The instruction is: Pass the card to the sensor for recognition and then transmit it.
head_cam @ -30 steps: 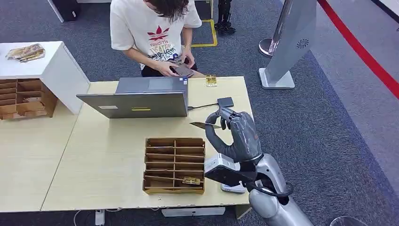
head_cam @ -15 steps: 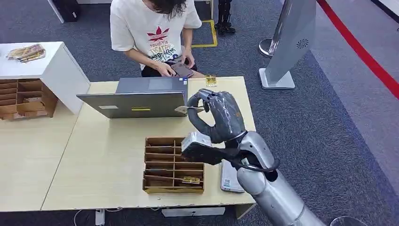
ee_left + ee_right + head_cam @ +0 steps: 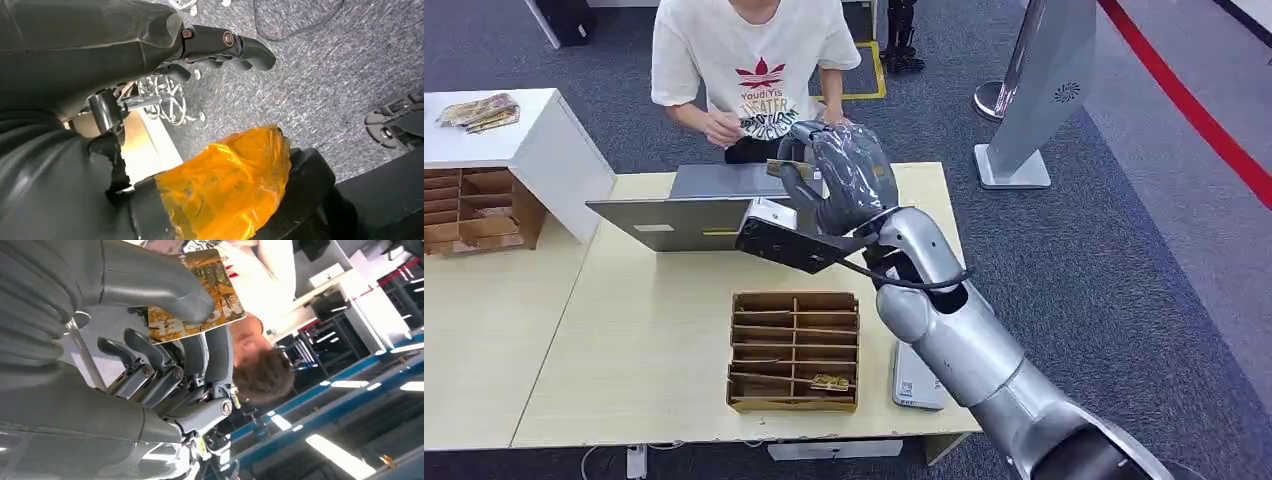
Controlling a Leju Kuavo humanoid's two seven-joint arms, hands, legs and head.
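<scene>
One card [image 3: 196, 295], orange and yellow patterned, is sitting pinched between the thumb and fingers of my right hand [image 3: 839, 175], which I am seeing raised in the upper middle of the head frame, above the far edge of the wooden table [image 3: 624, 340] and just in front of the person in the white T-shirt [image 3: 749, 60]. In the right wrist picture the thumb is pressing on the card's face while the darker fingers are backing it from behind, and the person's head is showing beyond it. I am also seeing the person's own hands held near the chest, close to my raised hand. An open grey laptop [image 3: 704, 215] is standing at the left of my hand, and a wooden divided tray [image 3: 794, 350] is lying in the lower centre with a small card in one near compartment. My left hand [image 3: 220, 47] is hanging over grey carpet, fingers open with nothing in them.
</scene>
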